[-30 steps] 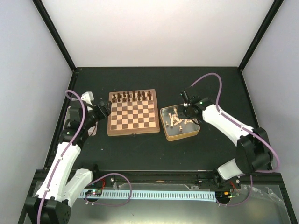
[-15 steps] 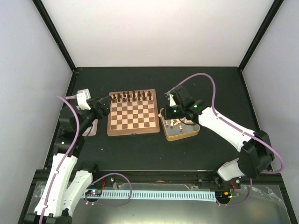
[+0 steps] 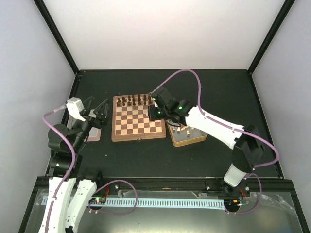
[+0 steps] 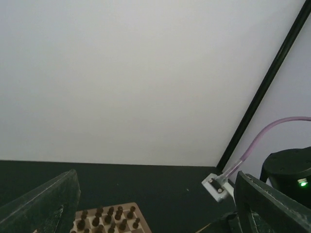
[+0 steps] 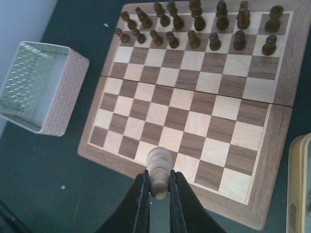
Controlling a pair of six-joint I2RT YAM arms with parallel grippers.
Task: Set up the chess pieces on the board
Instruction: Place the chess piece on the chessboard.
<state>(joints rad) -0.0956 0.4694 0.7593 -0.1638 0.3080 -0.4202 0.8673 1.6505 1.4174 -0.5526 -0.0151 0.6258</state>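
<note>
So: one board [image 5: 194,121], sixteen dark pieces [image 5: 192,39], one pale piece [image 5: 159,162] pinched by right fingers [image 5: 138,199]. Left fingers [image 4: 272,208] were spread. Only right wrist view showed the pinch.

Mid-frame, the right end effector [image 3: 154,114] hovers over the board's [image 3: 133,127] right side; dark chessmen [image 3: 138,100] line its upper rows.

Dark brown wooden chessmen [image 5: 193,40] stand upright in two neat rows. To their left, a small square box [image 5: 68,97], pale and patterned outside, diamond-embossed silver inside, sits open on the black tabletop [image 3: 218,92]. A square gold-rimmed metal tin [image 3: 188,141] sits to their right.
</note>
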